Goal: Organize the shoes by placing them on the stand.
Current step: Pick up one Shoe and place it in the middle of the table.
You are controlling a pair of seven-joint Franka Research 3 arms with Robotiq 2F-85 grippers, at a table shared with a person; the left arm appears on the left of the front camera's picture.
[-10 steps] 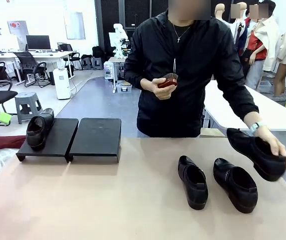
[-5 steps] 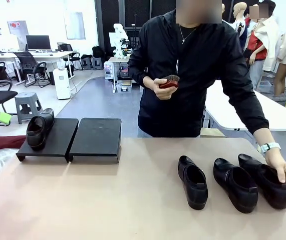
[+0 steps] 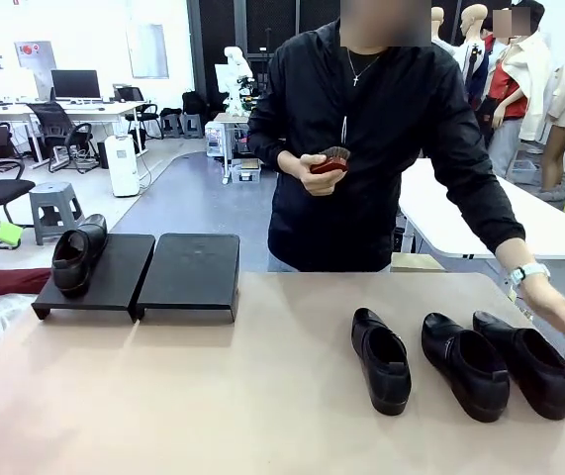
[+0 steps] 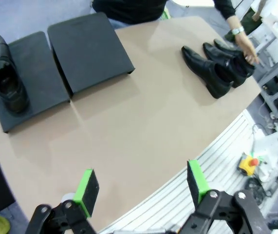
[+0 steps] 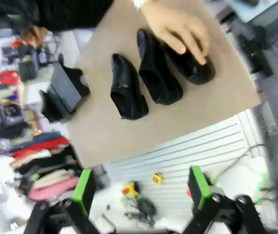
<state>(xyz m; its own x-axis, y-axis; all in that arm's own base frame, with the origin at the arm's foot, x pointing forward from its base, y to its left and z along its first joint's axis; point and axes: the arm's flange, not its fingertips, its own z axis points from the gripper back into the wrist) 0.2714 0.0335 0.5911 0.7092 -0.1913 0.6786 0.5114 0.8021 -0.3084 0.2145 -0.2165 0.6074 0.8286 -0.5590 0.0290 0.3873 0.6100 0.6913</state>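
Glossy black round-toed shoes (image 3: 465,366), three abreast, matte black slanted stand (image 3: 188,275)

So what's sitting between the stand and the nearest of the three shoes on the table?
Nothing: the front view shows bare tan tabletop all the way from the stand to that shoe.
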